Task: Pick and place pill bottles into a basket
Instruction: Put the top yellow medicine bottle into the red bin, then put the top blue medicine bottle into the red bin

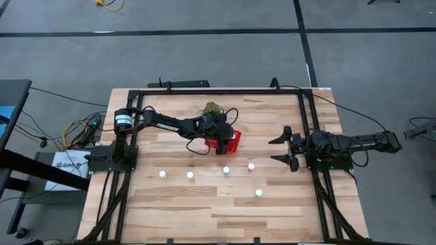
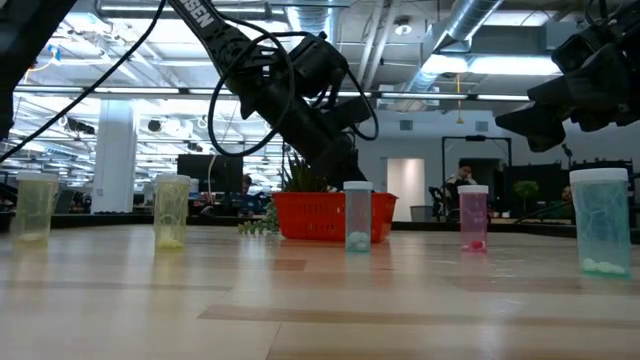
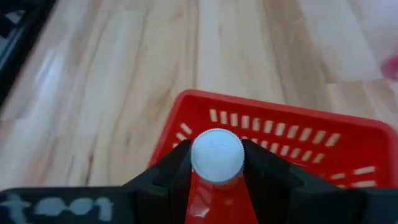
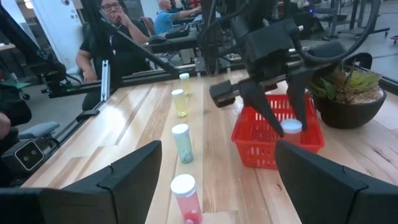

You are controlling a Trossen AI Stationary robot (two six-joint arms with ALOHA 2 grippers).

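My left gripper [image 1: 223, 136] is over the red basket [image 1: 234, 144] at the table's middle and is shut on a white-capped pill bottle [image 3: 217, 154]; the right wrist view shows this bottle too [image 4: 290, 127]. Several other pill bottles stand upright on their bases in a row on the table, nearer than the basket: [image 1: 162, 174], [image 1: 190, 175], [image 1: 226, 169], [image 1: 251, 166], with one closer still [image 1: 259, 192]. My right gripper [image 1: 274, 150] is open and empty, to the right of the basket. My left gripper pinches the bottle between its two fingers at the cap's rim [image 3: 196, 157], one finger [image 3: 176, 169] on either side. The fingers come from above, pointing down. The bottle is upright over the basket's inside [image 3: 211, 205]; whether its base touches the basket floor is hidden.
A potted green plant [image 1: 213, 109] stands just beyond the basket. A dark frame runs along the table's far edge [image 1: 218, 90] and sides. People sit beyond the table's left edge [image 4: 112, 37]. Bare wood lies toward the near edge [image 1: 204, 218].
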